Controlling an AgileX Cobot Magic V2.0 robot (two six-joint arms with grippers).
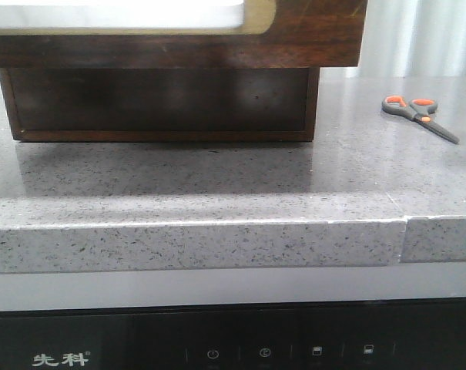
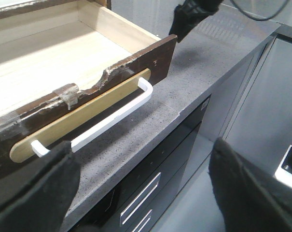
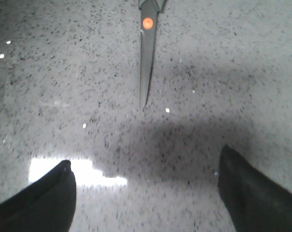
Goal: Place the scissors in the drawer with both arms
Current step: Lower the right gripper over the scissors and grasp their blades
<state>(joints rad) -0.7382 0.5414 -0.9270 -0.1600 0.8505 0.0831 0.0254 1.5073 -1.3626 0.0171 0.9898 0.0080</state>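
Note:
The scissors (image 1: 419,116) lie flat on the grey counter at the right, with dark handles, orange-lined loops and closed blades. In the right wrist view their blades (image 3: 146,63) point toward my right gripper (image 3: 146,188), which is open and empty above the counter, a short way off the blade tip. The drawer (image 1: 310,31), dark brown with a cream-rimmed white panel, stands pulled open at the upper left. In the left wrist view its pale wooden inside (image 2: 44,58) is empty and its white handle (image 2: 112,118) shows. My left gripper (image 2: 146,183) is open and empty, just in front of the handle.
The speckled grey counter (image 1: 217,185) ends in a front edge (image 1: 217,243) with a black appliance panel (image 1: 233,347) below. A dark wooden box (image 1: 159,104) sits under the drawer front. My right arm (image 2: 189,17) shows beyond the drawer's corner in the left wrist view.

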